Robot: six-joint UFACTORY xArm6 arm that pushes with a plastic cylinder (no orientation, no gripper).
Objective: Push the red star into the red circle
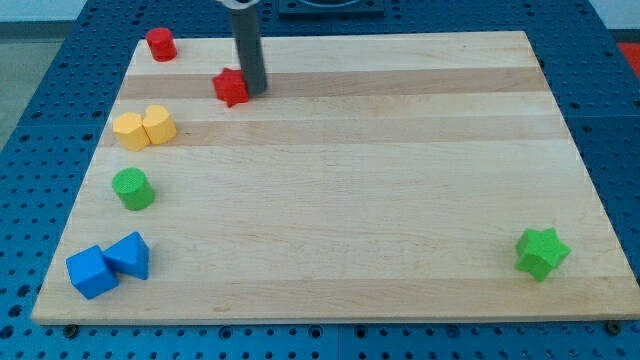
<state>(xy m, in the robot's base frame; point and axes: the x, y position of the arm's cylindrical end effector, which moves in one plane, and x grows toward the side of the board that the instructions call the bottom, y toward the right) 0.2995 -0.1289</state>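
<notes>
The red star (pixel 230 87) lies near the view's top, left of centre, on the wooden board (pixel 340 180). The red circle (pixel 160 44) stands at the board's top left corner, up and to the left of the star. My tip (pixel 254 90) is down on the board, touching the star's right side. The dark rod rises from it to the view's top edge.
Two yellow blocks (pixel 130 131) (pixel 158 124) sit side by side at the left, below the red circle. A green circle (pixel 132 188) is below them. Two blue blocks (pixel 92 271) (pixel 131 254) touch at the bottom left. A green star (pixel 541 251) is at the bottom right.
</notes>
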